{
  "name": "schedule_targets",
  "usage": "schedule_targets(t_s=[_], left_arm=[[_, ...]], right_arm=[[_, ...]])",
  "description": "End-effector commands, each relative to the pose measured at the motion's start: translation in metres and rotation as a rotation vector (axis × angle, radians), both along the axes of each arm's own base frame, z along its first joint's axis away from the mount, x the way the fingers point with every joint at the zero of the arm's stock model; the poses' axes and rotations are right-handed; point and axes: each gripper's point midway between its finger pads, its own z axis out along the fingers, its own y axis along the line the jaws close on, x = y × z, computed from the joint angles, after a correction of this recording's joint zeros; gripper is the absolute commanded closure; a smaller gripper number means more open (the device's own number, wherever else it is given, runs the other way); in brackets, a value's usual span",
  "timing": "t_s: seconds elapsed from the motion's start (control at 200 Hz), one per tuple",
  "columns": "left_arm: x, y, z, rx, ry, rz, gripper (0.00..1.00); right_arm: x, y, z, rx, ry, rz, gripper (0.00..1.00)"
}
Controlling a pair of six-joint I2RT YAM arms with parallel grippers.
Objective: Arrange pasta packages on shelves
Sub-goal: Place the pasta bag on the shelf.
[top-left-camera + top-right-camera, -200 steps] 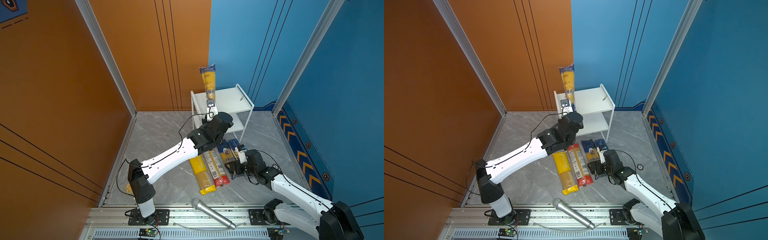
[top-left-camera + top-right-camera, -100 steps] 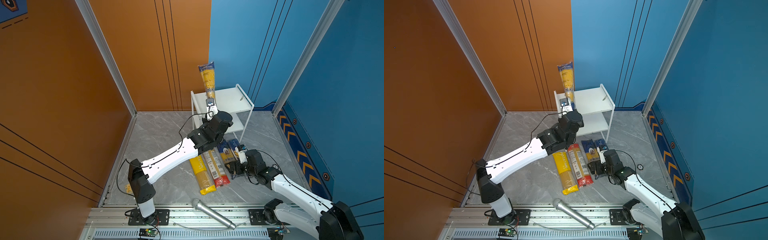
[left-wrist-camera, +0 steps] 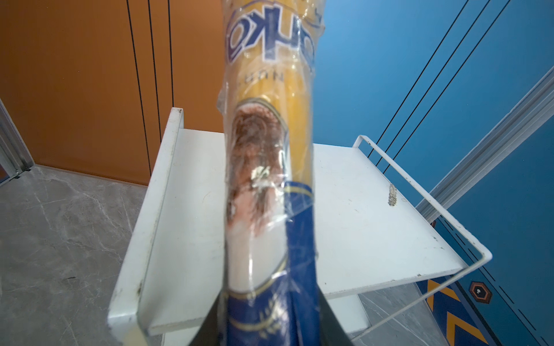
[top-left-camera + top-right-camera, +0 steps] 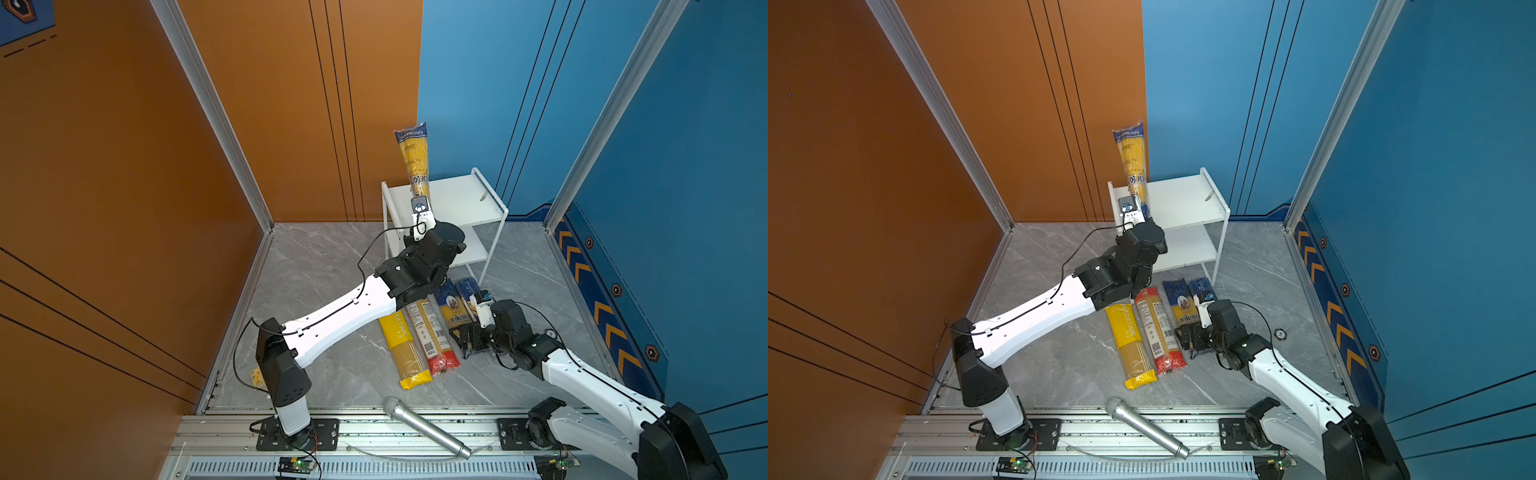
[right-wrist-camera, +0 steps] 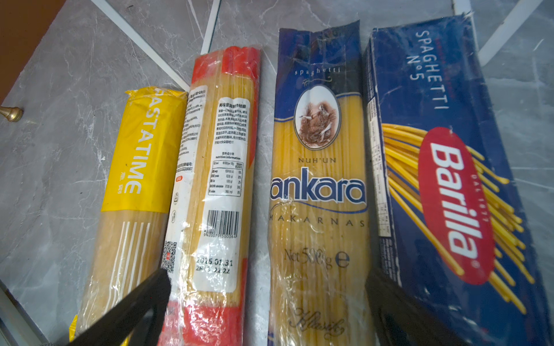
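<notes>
Blue-and-yellow bag (image 4: 413, 160), white shelves (image 4: 457, 201)

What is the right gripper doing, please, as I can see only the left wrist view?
Observer: The right gripper is open, close to the near ends of packs lying on the floor.
Operator: Which packs lie there, please?
Observer: Four lie side by side: a yellow bag, a red bag, a second blue-and-yellow bag and a dark blue pack.
Operator: Is anything else lying nearby?
Observer: A silver microphone lies slantwise at the front, across the front rail.
</notes>
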Motion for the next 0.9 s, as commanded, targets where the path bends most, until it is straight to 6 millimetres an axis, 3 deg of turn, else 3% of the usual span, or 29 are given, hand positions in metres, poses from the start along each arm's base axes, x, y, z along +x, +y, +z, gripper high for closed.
schedule_targets(t_s=[0.0,0.896], left_arm=[[-0.004,0.019,0.043,-0.089,-0.098,0.062,0.99],[-0.002,0.021,0.033,-0.086,-0.094,0.072,0.87]], right_arm=[[-0.001,0.0,0.002,0.01,-0.013,0.007,0.0],[0.0,-0.001,0.003,0.015,-0.014,0.006,0.0]])
